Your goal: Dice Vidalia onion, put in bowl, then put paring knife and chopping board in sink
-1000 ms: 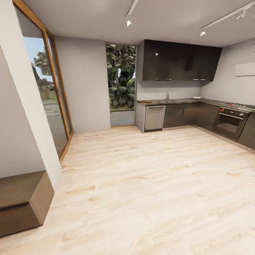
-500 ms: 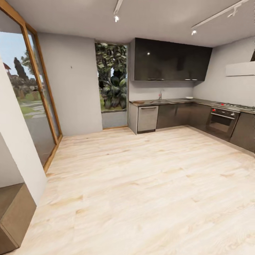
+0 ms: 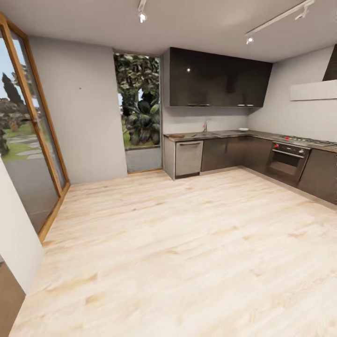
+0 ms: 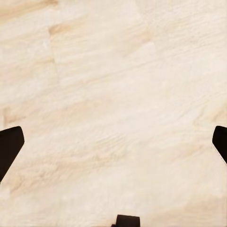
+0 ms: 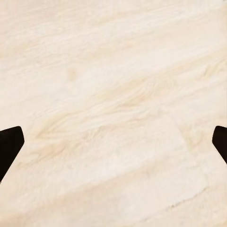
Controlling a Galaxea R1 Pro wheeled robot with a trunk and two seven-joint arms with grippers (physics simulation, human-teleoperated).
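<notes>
Across the room, the grey countertop runs along the back wall over dark cabinets. The sink lies in it under a chrome tap. A small brown shape at the counter's left end looks like the chopping board. Further right on the counter sits a white bowl. The Vidalia onion is hidden in the sink, and the paring knife is too small to make out. My left gripper and right gripper both hang open over pale wood floor, holding nothing.
Wide light wood floor stretches to the kitchen. A glass door is at the left, with a white wall corner near me. A steel dishwasher and an oven stand under the counter.
The camera has moved: the whole picture has shifted left, and the brown bench at the lower left has almost slid out of view. The kitchen looks slightly nearer.
</notes>
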